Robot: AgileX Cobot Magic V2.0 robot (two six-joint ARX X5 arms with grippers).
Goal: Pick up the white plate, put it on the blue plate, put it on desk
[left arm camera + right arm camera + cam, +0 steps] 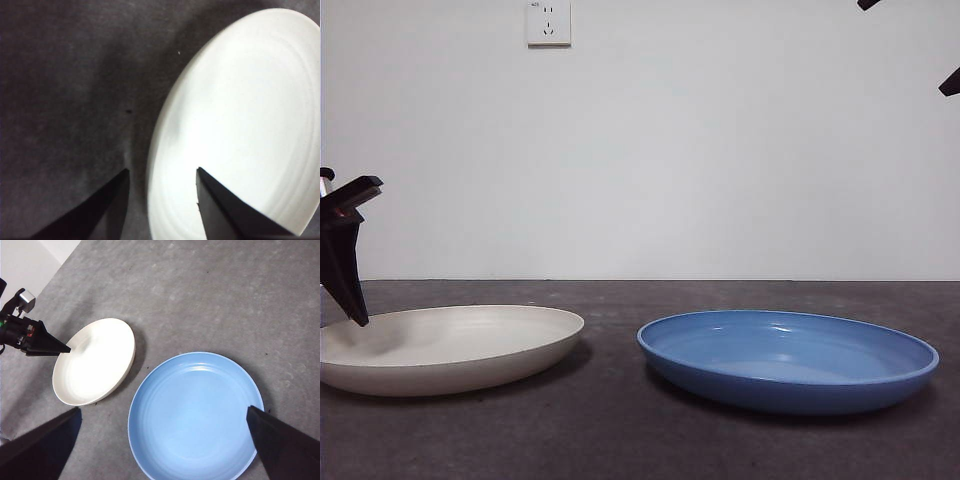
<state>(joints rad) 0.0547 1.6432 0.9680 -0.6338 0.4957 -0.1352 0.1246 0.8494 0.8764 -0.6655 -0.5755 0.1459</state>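
While both plates rest apart on the desk [620, 440], the left end effector [161, 176] hovers with its jaws spread astride the white plate's [450, 345] outer rim. High above the blue plate [788, 358], the right end effector [165, 412] waits, jaws wide apart.

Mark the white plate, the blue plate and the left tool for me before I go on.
white plate [460, 345]: front view, on its inner floor.
blue plate [785, 360]: front view, on its inner floor.
left tool [162, 205]: left wrist view, midway between its tips, astride the white plate's rim.
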